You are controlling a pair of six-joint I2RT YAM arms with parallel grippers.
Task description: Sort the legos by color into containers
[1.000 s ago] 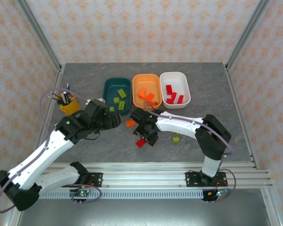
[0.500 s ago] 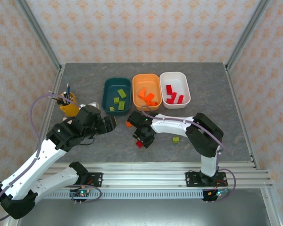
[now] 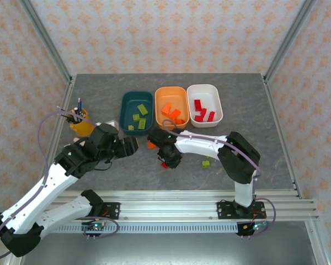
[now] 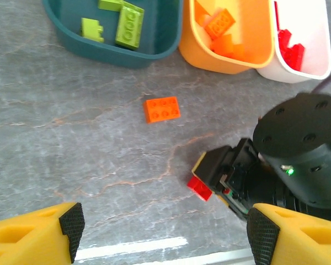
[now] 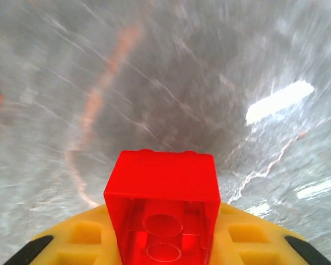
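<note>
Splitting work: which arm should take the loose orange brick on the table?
Left. The left gripper is open, empty, looking down on the orange brick; the right gripper is shut on a red brick.

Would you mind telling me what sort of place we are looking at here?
Probably a robotics lab test cell: a left arm and right arm bolted to an aluminium rail, patterned backdrop panels in a metal frame, and sorting tubs on a grey table.
</note>
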